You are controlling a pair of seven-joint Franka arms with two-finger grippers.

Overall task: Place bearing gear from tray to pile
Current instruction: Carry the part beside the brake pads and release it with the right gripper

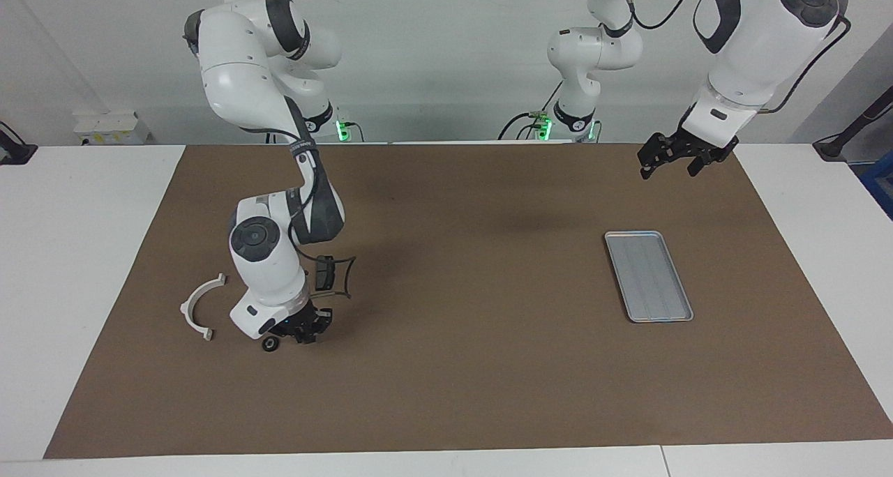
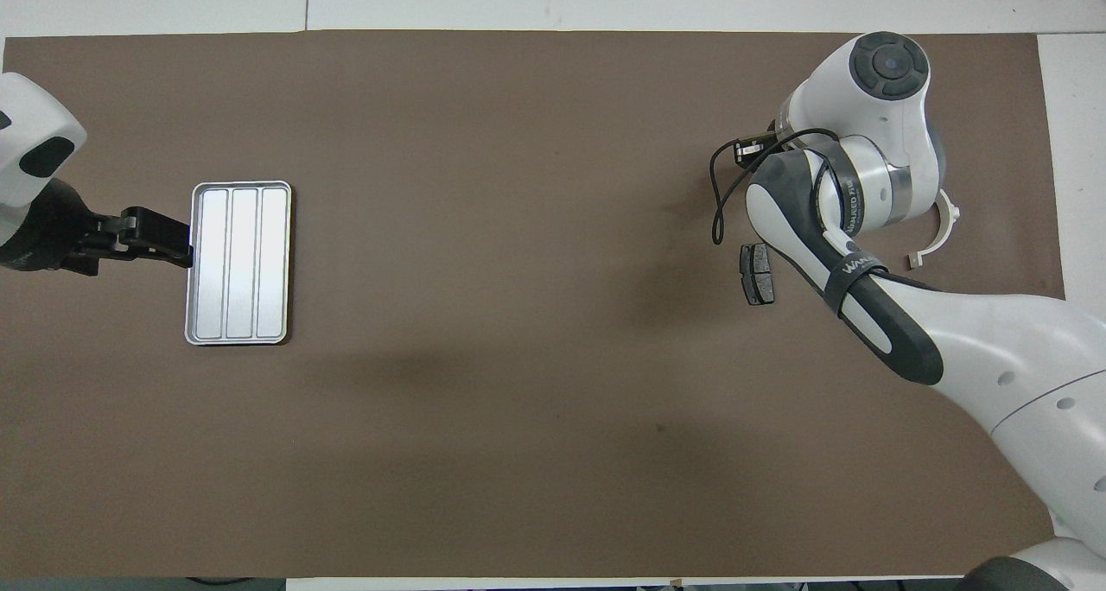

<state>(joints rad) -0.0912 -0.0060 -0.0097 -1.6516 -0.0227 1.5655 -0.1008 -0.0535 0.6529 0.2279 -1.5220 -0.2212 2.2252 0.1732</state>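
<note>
The silver-grey tray [image 1: 649,276] lies toward the left arm's end of the mat with nothing in it; it also shows in the overhead view [image 2: 238,263]. A small black bearing gear [image 1: 271,344] lies on the mat near the white half-ring bracket [image 1: 201,306], farther from the robots than the brake pad [image 1: 322,275]. My right gripper [image 1: 305,330] is low over the mat, just beside the gear. In the overhead view my right arm hides the gear and one brake pad; the other brake pad [image 2: 757,273] and part of the bracket [image 2: 946,228] show. My left gripper [image 1: 671,163] is open and waits in the air.
A brown mat [image 1: 460,365] covers the white table [image 1: 84,254]. In the overhead view my left gripper [image 2: 164,241] sits beside the tray's edge. A black cable loop [image 1: 345,278] hangs from my right wrist.
</note>
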